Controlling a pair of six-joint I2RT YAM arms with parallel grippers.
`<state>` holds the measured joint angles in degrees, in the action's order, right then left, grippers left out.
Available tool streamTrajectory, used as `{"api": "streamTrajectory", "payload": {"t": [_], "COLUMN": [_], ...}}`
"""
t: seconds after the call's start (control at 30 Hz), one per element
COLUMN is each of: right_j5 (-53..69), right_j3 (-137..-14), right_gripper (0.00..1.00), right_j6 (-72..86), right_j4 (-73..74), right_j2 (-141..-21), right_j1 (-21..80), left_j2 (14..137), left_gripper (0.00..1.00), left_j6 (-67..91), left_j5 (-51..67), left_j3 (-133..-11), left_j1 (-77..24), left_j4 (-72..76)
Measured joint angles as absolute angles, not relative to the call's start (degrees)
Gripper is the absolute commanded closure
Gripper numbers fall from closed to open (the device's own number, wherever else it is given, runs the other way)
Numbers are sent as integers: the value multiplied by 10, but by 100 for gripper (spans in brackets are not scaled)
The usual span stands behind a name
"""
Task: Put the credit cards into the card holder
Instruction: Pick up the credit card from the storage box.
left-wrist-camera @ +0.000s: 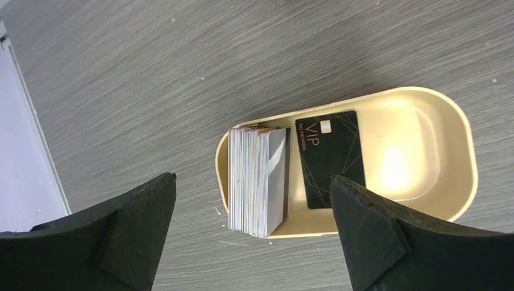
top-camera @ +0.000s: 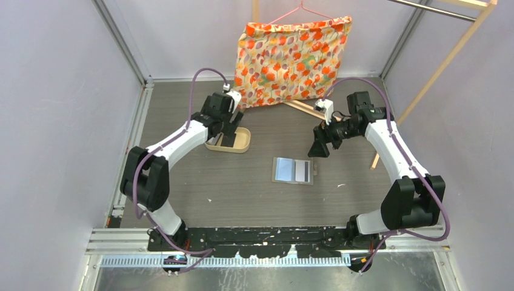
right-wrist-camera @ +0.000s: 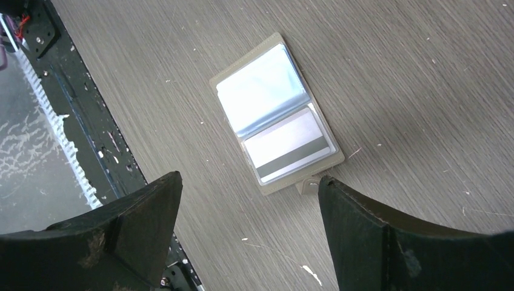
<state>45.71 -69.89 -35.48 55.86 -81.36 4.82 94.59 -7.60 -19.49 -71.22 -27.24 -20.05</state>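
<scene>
The card holder (top-camera: 293, 170) lies open and flat on the table's middle; in the right wrist view the card holder (right-wrist-camera: 276, 115) shows a white card with a grey stripe (right-wrist-camera: 288, 145) in its lower clear pocket. A stack of pale credit cards (left-wrist-camera: 257, 180) stands on edge in a tan tray (left-wrist-camera: 445, 118), with a black card (left-wrist-camera: 330, 157) lying flat beside it. My left gripper (left-wrist-camera: 253, 182) hangs open above the stack, holding nothing. My right gripper (right-wrist-camera: 250, 182) is open above the table just off the holder's edge, with nothing held.
The tan oval tray (top-camera: 242, 144) sits at the back left under the left arm. A flowered cloth (top-camera: 291, 59) hangs on a hanger at the back. A wooden frame (top-camera: 445, 63) stands at the right. Grey walls close in both sides.
</scene>
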Motion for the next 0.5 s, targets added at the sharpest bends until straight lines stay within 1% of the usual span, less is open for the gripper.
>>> {"api": "streamTrajectory", "payload": {"t": [0.2, 0.4, 0.5], "right_j5": [456, 453, 453], "right_j3": [-699, -699, -699], "right_gripper": [14, 14, 15], "right_j6": [-358, -359, -361], "right_j4": [561, 565, 568], "right_j2": [-823, -841, -847], "right_j1": [48, 48, 48], "left_j2": [973, 974, 974], "left_gripper": [0, 1, 3], "left_j6": [-80, -82, -82], "left_j5": [-200, -200, -200], "left_j3": [-710, -674, -659], "left_j1": [-269, -265, -256], "left_j4": [-192, -168, -164]}}
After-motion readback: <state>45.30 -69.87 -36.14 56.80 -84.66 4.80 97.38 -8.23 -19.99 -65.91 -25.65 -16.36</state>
